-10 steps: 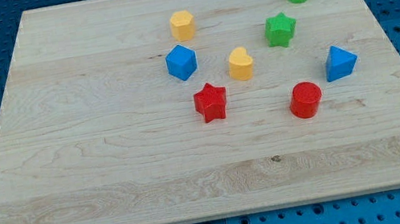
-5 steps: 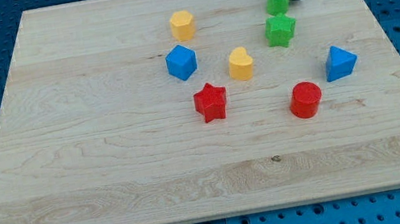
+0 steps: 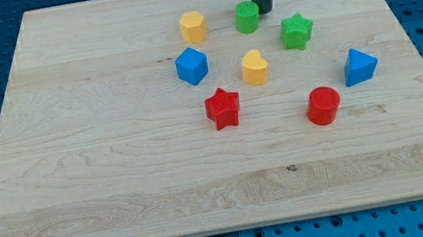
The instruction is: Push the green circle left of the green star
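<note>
Rod end first: my tip (image 3: 264, 10) stands on the board (image 3: 117, 169) at the far side, touching the right upper edge of the green circle (image 3: 246, 18); it is a bare rod, so it grips nothing and only presses against that block. The green circle sits left of the green star (image 3: 296, 32) and a little farther back, the two apart with bare wood between them. Left of the circle, near it, is a yellow block (image 3: 193, 27), its shape roughly hexagonal. Nearer and left of that lies the blue cube (image 3: 191, 66). The yellow heart (image 3: 254, 68) sits nearer than the circle, almost straight below it in the view. The red star (image 3: 223, 107) lies nearer still, to the heart's left. The red cylinder (image 3: 323, 105) stands at the right near side, and the blue triangle (image 3: 359, 66) lies to its right, a little farther back.
</note>
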